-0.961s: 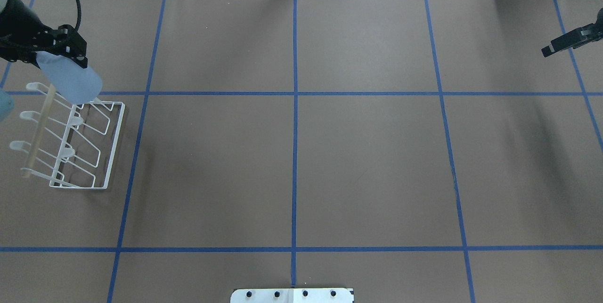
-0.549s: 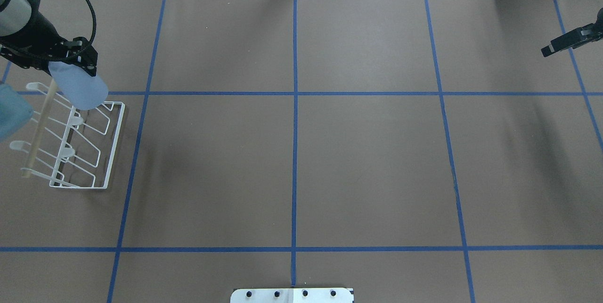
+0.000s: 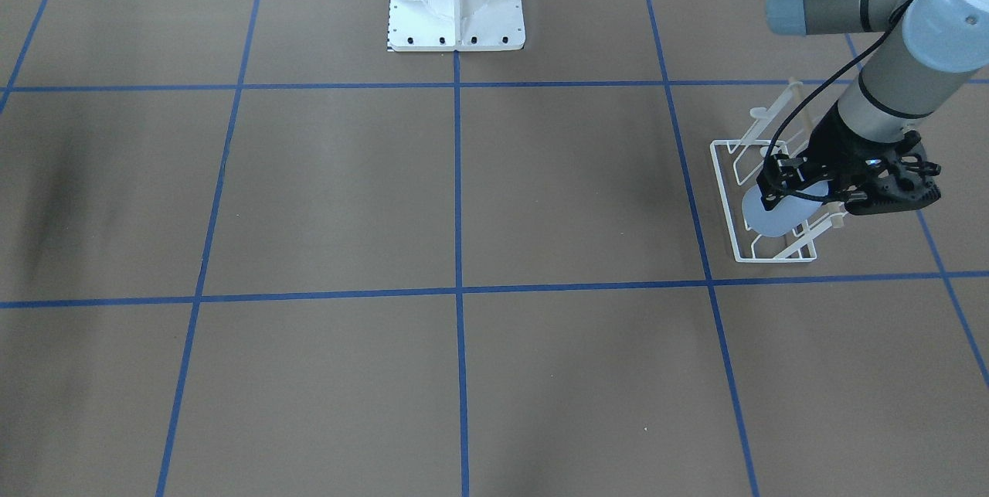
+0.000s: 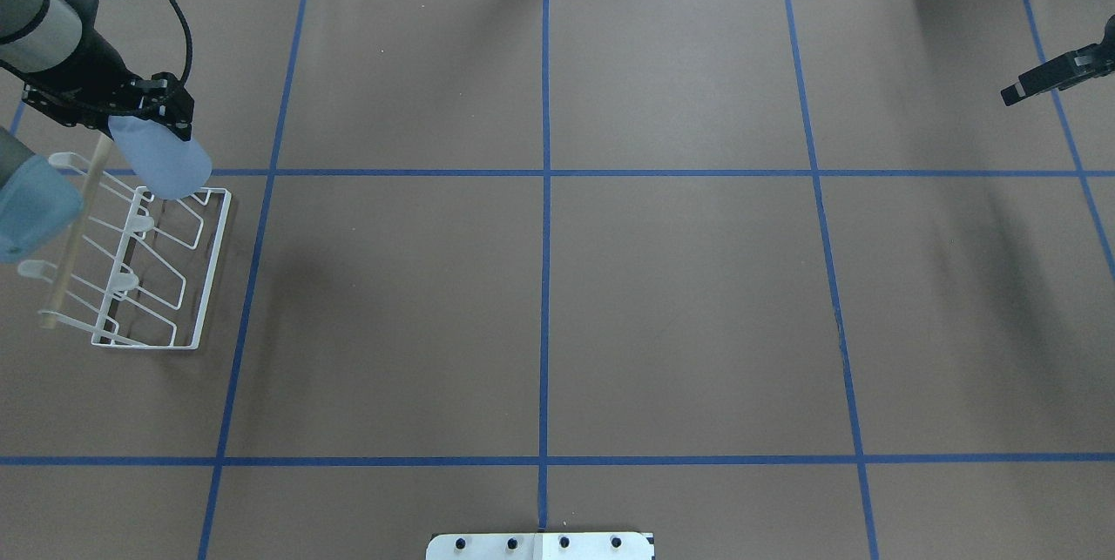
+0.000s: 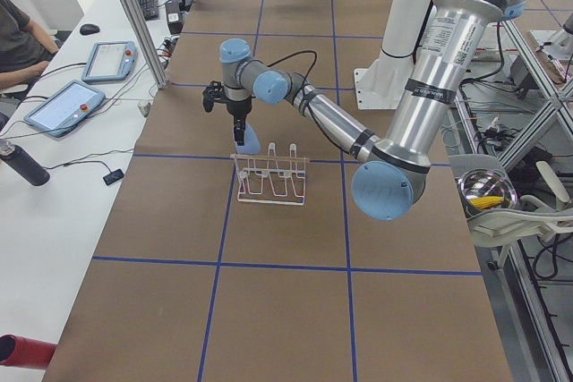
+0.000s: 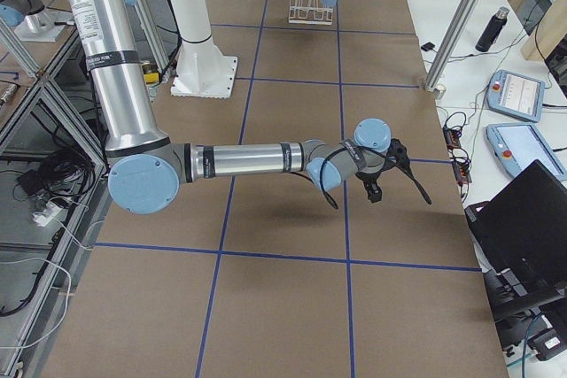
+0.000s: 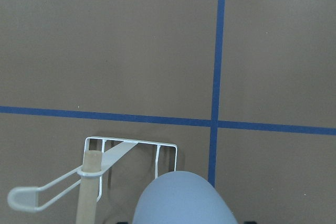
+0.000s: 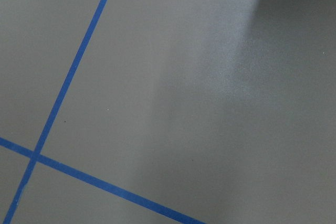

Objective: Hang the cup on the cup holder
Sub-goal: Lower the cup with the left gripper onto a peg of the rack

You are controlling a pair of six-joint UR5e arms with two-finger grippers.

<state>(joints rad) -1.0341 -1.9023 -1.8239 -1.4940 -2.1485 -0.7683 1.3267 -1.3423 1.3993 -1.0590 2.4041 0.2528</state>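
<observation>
My left gripper (image 4: 139, 111) is shut on the pale-blue cup (image 4: 165, 164) and holds it tilted, open end away from the wrist, above the far end of the white wire cup holder (image 4: 205, 273). The front view shows the gripper (image 3: 807, 189), the cup (image 3: 769, 217) and the holder (image 3: 722, 188). In the left wrist view the cup (image 7: 184, 198) fills the bottom, beside the holder's frame (image 7: 131, 141) and wooden rod (image 7: 89, 192). Whether the cup touches a prong I cannot tell. My right gripper (image 4: 1041, 81) hangs far right over bare table, its jaws unclear.
The white pedestal base (image 3: 456, 25) stands at the near middle edge (image 4: 540, 547). My left arm's blue elbow (image 4: 30, 203) hangs over the holder's left side. An operator (image 5: 18, 33) and tablets (image 5: 63, 105) are past the far edge.
My left gripper has carried the cup a little to the right over the holder's far end. The arm's blue elbow has come further into view. The right arm has not moved.
</observation>
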